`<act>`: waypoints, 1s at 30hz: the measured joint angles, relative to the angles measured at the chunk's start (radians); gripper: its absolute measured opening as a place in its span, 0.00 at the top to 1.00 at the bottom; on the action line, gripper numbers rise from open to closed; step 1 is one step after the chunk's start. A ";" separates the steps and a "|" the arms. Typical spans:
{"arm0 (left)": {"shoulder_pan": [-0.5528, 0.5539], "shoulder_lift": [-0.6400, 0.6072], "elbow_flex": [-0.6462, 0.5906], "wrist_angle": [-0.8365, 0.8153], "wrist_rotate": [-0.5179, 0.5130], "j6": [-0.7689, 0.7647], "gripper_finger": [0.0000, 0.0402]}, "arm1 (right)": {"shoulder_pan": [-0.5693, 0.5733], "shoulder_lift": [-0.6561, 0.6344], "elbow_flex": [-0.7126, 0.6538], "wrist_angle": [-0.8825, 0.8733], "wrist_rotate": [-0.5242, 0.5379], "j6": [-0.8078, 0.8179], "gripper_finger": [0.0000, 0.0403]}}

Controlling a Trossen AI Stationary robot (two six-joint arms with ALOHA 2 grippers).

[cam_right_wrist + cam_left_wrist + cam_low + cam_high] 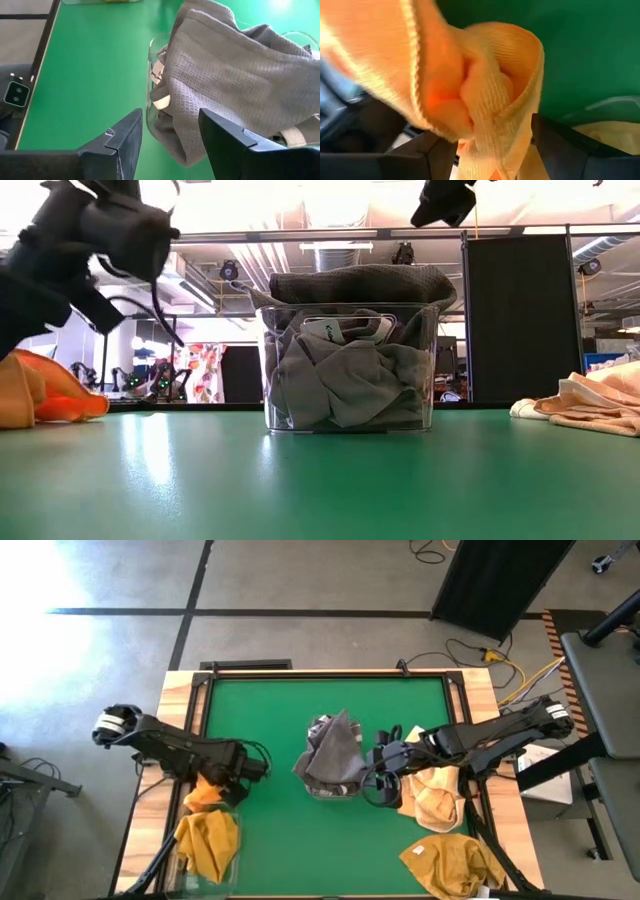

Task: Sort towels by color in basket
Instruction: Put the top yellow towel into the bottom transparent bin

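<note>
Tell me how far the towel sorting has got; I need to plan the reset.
Done: grey towels fill the middle clear bin. In hand: an orange towel lies between the left gripper fingers. Left: yellow towels on the table by the right gripper, which is open.

The left arm reaches in from the table's left side, its left gripper (232,780) low with fingers (570,150) spread apart, while the right arm stretches in from the right, its right gripper (170,131) parted and empty near the middle.
</note>
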 joint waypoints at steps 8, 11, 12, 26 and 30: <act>0.111 0.110 -0.055 0.090 0.041 0.157 0.47 | 0.000 0.000 -0.022 -0.001 -0.001 0.017 0.52; 0.134 0.165 -0.068 0.098 0.046 0.238 0.54 | 0.002 0.000 -0.022 -0.003 -0.011 0.017 0.52; 0.139 0.179 -0.067 0.100 0.045 0.260 0.57 | 0.002 0.000 -0.022 -0.004 -0.012 0.017 0.53; 0.142 0.159 0.156 -0.064 -0.037 0.303 0.99 | 0.005 0.000 -0.023 -0.061 -0.019 0.009 0.56; 0.114 0.088 0.350 -0.198 -0.084 0.230 0.99 | 0.005 0.000 -0.023 -0.071 -0.019 -0.013 0.56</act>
